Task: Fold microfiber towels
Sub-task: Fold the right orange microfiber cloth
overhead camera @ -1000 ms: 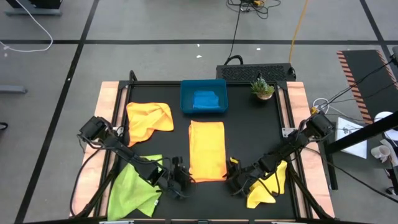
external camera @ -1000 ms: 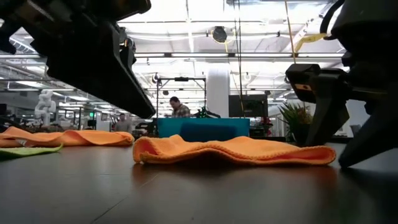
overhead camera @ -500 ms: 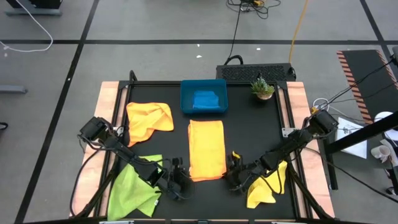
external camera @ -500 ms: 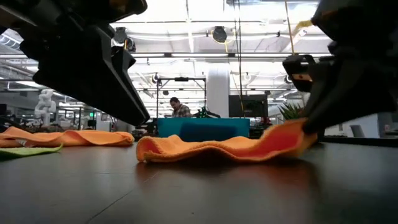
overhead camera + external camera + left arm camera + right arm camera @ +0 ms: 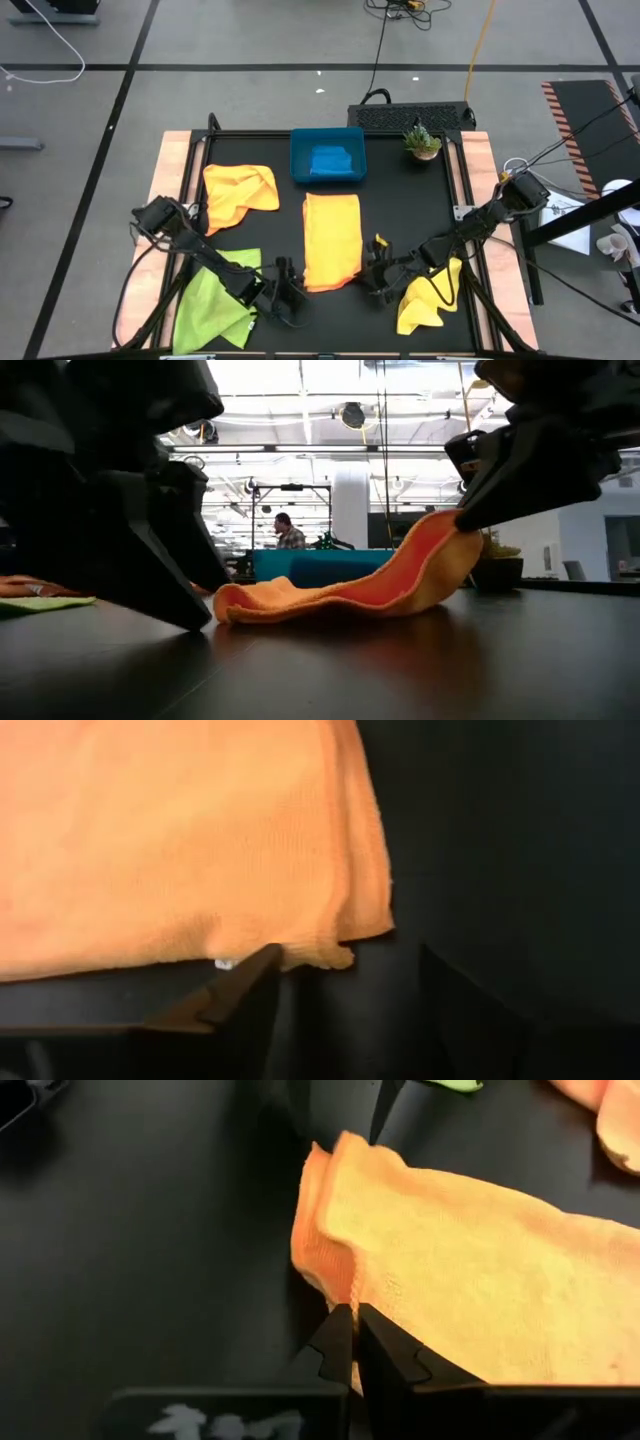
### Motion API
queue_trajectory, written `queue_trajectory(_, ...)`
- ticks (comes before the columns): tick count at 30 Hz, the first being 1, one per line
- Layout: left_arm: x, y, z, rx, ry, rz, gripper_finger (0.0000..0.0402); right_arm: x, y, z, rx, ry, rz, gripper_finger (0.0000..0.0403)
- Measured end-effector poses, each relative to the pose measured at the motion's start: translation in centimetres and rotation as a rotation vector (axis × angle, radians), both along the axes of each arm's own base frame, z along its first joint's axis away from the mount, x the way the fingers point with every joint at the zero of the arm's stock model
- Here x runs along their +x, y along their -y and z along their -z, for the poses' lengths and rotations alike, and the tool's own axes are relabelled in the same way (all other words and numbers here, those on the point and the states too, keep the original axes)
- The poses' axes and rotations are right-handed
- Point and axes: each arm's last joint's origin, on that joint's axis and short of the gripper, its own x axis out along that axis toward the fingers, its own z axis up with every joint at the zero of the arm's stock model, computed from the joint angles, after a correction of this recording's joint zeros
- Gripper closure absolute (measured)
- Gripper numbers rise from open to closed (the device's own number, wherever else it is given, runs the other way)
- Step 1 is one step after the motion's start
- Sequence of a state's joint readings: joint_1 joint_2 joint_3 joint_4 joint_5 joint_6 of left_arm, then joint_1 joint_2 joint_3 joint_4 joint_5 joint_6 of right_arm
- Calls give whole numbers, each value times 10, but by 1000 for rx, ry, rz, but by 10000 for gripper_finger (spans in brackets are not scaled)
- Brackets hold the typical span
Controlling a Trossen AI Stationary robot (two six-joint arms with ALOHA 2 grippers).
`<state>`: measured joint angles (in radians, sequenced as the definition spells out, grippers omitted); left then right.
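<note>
A folded orange towel [image 5: 332,240] lies lengthwise at the table's middle. My right gripper [image 5: 372,270] is shut on its near right corner, which stands raised [image 5: 440,545] while the rest lies flat. My left gripper [image 5: 345,980] is open and low at the towel's near left corner [image 5: 340,952], one finger on either side of it. I cannot tell whether it touches. A blue towel [image 5: 330,160] lies in the blue tray [image 5: 300,150]. My right gripper pinches the orange towel's near right corner [image 5: 345,1295] between its two fingers, more than one layer at the folded edge. The fingers come in low from the table's right. The corner is lifted clear and curls upward; the rest of the towel rests on the table.
An orange-yellow towel [image 5: 238,192] lies crumpled at the far left, a lime green one [image 5: 215,300] at the near left under my left arm, a yellow one [image 5: 430,300] at the near right. A small potted plant [image 5: 422,142] stands at the far right.
My right gripper has shut on the orange towel's near right corner and raised it, so that corner curls up while the rest stays flat. My left gripper has come down to the table by the near left corner.
</note>
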<state>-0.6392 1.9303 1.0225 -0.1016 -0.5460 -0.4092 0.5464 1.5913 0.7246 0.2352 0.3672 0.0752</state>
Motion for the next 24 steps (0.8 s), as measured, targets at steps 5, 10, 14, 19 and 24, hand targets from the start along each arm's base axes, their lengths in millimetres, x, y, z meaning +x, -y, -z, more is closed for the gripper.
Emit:
queue_trajectory(5, 1, 0, 6, 27, 22, -34, 88, 3, 5, 0, 29, 3, 38, 402)
queue_trajectory(10, 3, 2, 5, 48, 57, -36, 60, 7, 8, -3, 57, 32, 62, 402)
queue_trajectory(14, 4, 1, 5, 44, 62, -41, 60, 10, 11, -5, 72, 56, 76, 402)
queue_trajectory(19, 4, 2, 5, 22, 67, -58, 80, 13, 14, -9, 91, 87, 90, 402)
queue_trajectory(24, 4, 1, 6, -4, 72, -81, 112, 12, 17, -20, 103, 125, 106, 403)
